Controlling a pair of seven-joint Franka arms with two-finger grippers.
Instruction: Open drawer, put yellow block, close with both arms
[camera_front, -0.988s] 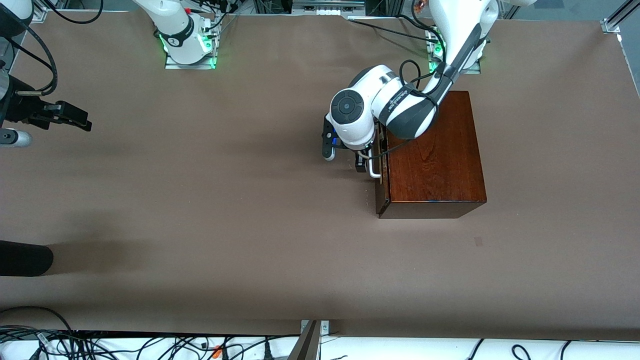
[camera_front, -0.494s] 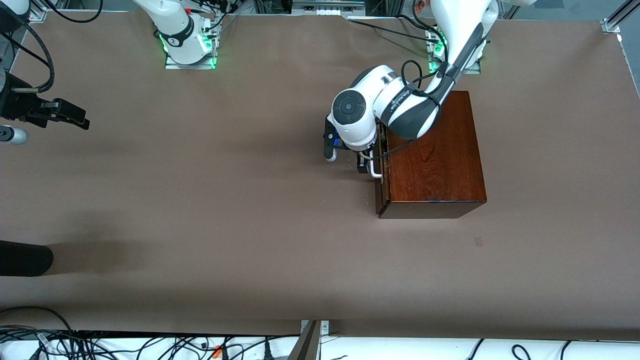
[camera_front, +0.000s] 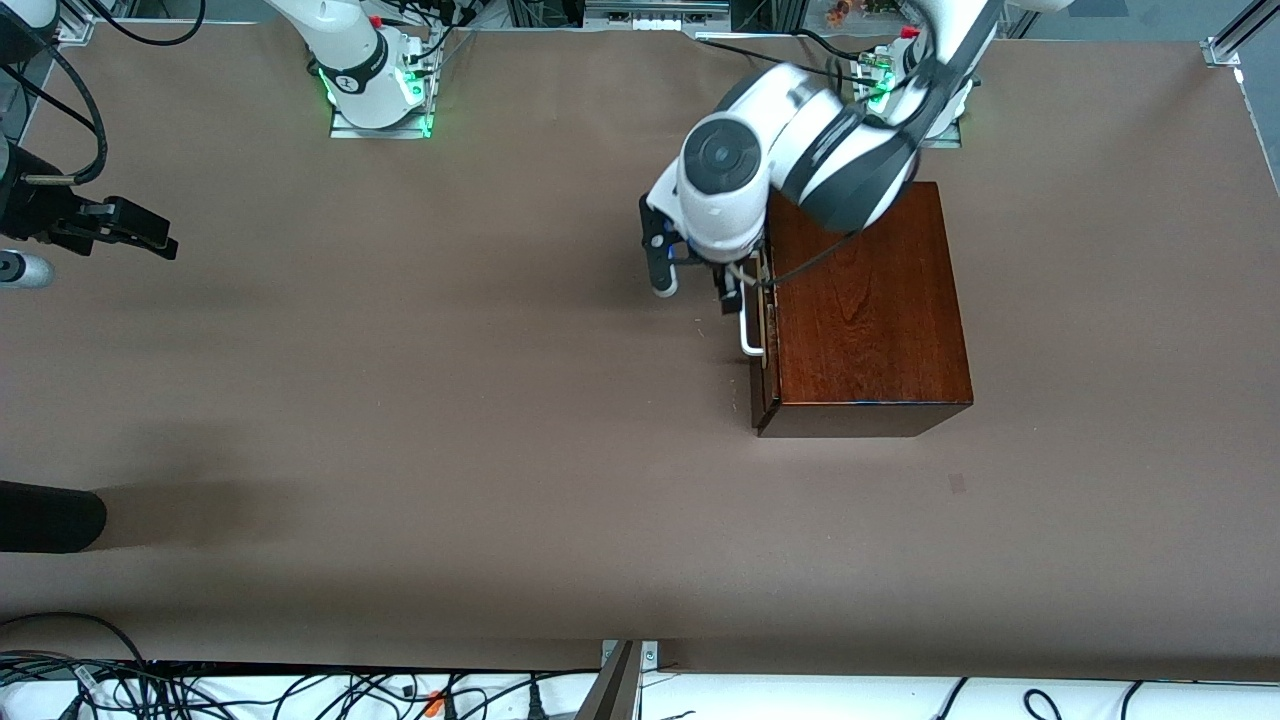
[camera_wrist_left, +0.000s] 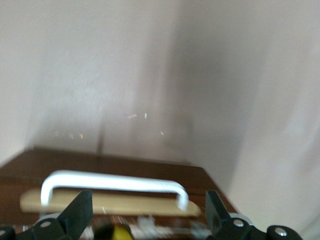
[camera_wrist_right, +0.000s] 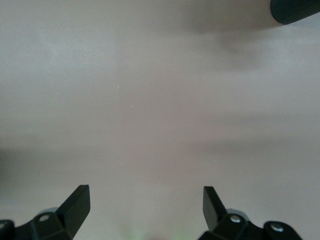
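The drawer of the wooden box looks barely open. The left gripper, fingers wide and empty, hangs by the white handle. The right gripper waits, open, empty. A yellow block peeks inside. Next: lift the left gripper away from the handle.

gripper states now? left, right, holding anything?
Left hand: open, holding nothing, at the drawer's white handle.
Right hand: open, empty, waiting over bare table at the right arm's end.

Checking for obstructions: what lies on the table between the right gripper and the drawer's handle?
Nothing: the front view shows only bare brown table between the open right gripper and the handle on the drawer.
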